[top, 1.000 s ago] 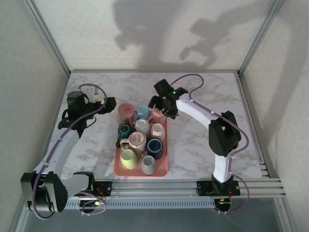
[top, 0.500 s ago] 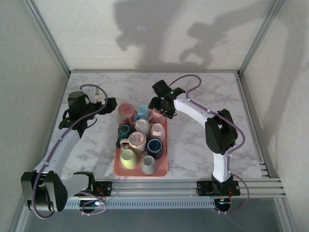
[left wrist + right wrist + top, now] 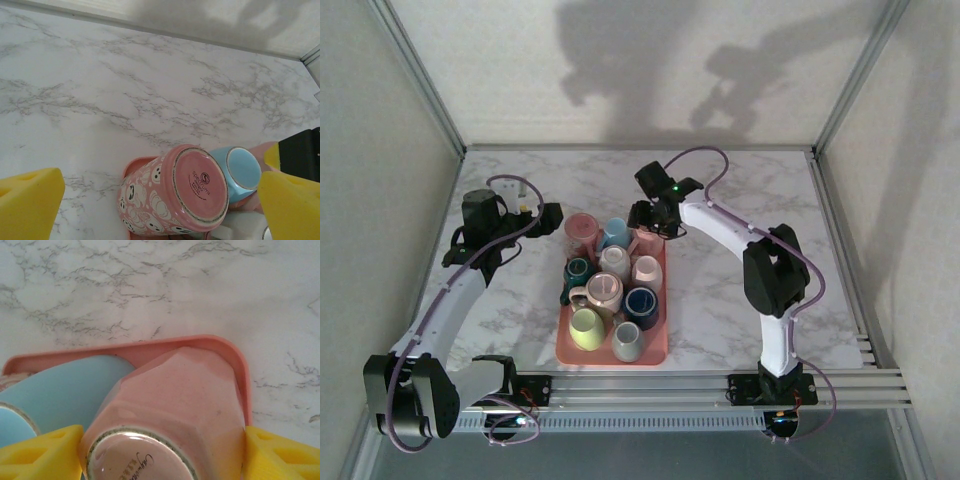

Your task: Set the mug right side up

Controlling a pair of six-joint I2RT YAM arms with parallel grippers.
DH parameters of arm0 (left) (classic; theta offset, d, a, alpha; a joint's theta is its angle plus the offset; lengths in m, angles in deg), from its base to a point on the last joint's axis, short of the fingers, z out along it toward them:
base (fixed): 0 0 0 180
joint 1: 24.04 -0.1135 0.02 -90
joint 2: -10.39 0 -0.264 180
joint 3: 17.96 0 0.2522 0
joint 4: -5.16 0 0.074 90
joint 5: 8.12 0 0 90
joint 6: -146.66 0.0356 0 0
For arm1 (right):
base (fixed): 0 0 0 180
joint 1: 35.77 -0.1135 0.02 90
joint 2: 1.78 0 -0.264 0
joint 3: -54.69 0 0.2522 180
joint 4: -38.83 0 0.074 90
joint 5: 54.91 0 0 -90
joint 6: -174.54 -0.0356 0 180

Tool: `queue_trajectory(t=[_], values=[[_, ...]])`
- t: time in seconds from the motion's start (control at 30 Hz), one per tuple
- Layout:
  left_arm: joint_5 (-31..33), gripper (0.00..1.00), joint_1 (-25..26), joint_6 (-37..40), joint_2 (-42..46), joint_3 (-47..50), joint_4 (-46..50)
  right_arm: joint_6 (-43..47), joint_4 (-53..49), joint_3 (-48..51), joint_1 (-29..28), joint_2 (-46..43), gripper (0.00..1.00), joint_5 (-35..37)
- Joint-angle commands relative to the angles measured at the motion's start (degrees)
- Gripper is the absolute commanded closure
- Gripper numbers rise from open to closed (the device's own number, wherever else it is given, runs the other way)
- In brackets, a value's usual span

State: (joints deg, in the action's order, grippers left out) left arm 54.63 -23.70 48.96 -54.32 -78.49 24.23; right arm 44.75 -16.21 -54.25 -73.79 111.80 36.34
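A pale pink faceted mug (image 3: 175, 395) stands upside down in the back right corner of the pink tray (image 3: 150, 346), its printed base facing up. My right gripper (image 3: 162, 450) straddles it, and both yellow pads (image 3: 42, 452) press against its sides. From above, the right gripper (image 3: 653, 220) covers only the back part of that mug. My left gripper (image 3: 160, 200) hangs open above the tray's back left corner, over an upside-down pink mug with white ghost faces (image 3: 150, 200), without touching it.
The tray (image 3: 610, 355) holds several more mugs packed close together. A light blue mug (image 3: 65, 390) lies right beside the faceted one, and the ghost mug (image 3: 582, 232) is to its left. Bare marble table (image 3: 740, 190) lies behind and on both sides of the tray.
The right gripper's jaws have drawn in from wide open until they meet the faceted mug's sides, and it has edged slightly left. The left arm has stayed put and open.
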Motion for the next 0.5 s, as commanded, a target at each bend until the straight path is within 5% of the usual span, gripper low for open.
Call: queue_trajectory(t=[0.0,0.47], values=[[0.35,0.02,0.62,0.66,-0.39,0.61,-1.25,10.4,-2.54,-2.59,1.0,1.47,0.3,-1.98],[1.05,0.02,0.81,0.43,-0.95,1.5,-2.04,28.1,-2.41,-5.64,5.0,1.74,0.34,-13.19]])
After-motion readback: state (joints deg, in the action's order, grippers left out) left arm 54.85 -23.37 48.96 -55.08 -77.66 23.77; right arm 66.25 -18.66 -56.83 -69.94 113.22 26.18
